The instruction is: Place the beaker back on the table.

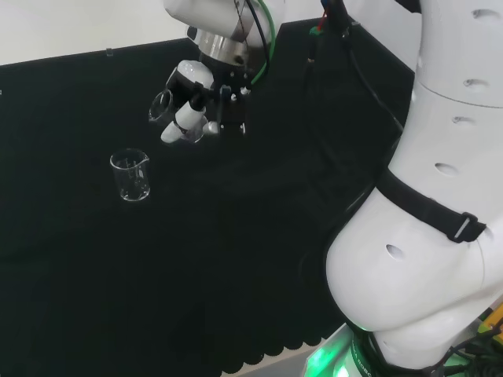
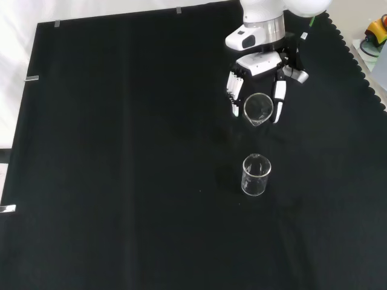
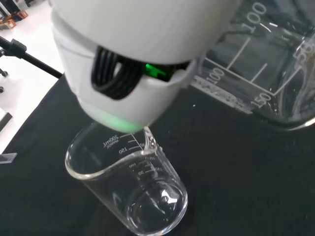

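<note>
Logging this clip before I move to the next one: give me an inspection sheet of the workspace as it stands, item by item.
Surface: black cloth covers the bench, bare apart from the glassware.
Job's things: held beaker, clear glass, tipped on its side in the hand above the cloth, not yet set down.
Clutter: second beaker, clear, upright on the cloth, apart from the held one; looks empty.
Hand: fingers curled round the held beaker, one on each side in the front view.
Cables: green and black leads run along the wrist; a black cable trails over the cloth.
Surroundings: white arm links at the head view's right; coloured items beyond the cloth's edge in the front view.
</note>
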Motion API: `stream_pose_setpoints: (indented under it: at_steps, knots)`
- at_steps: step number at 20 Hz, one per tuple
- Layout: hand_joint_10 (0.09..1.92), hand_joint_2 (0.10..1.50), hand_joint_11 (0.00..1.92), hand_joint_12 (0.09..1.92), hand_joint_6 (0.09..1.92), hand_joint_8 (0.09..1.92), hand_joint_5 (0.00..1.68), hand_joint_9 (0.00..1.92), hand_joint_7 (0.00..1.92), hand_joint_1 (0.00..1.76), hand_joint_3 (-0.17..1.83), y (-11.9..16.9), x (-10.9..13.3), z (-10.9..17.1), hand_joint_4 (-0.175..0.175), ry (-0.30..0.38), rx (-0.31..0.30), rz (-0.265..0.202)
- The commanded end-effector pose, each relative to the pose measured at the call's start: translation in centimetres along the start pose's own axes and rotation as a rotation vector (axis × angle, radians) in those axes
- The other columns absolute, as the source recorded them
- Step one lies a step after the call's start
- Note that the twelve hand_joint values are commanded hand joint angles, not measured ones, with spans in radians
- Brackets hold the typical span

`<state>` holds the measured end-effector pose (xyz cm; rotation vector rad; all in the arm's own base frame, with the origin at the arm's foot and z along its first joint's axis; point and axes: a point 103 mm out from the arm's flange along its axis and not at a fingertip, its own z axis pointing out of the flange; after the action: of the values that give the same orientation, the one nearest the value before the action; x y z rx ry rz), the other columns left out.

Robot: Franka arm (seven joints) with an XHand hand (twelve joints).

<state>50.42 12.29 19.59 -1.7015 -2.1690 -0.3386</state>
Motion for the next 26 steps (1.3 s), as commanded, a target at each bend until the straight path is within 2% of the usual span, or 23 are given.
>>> stream_pose_setpoints:
  at_steps: [1,11,15,18,23,26]
  knots:
    - [0.47,1.02,1.22,0.72,0.45,0.09,1.27,1.36,1.60,1.43,-0.17,0.2,-0.5,1.0,-0.175,0.061,-0.016,0.005]
    - [0.48,1.02,1.21,0.71,0.45,0.09,1.27,1.35,1.60,1.43,-0.17,0.1,-1.4,2.6,-0.175,0.177,-0.070,0.005]
    - [0.48,1.02,1.21,0.71,0.45,0.09,1.27,1.35,1.60,1.43,-0.17,-0.1,-2.1,3.4,-0.175,0.225,-0.094,0.020]
    - [0.47,1.02,1.21,0.71,0.45,0.09,1.27,1.35,1.60,1.43,-0.17,-0.1,-2.0,4.5,-0.175,0.218,-0.108,0.018]
    - [0.47,1.02,1.21,0.71,0.45,0.09,1.27,1.35,1.60,1.43,-0.17,-0.1,-2.8,5.2,-0.175,0.314,-0.166,0.039]
    - [0.46,1.02,1.21,0.71,0.45,0.09,1.27,1.36,1.60,1.43,-0.17,0.1,-3.0,5.9,-0.175,0.349,-0.175,0.045]
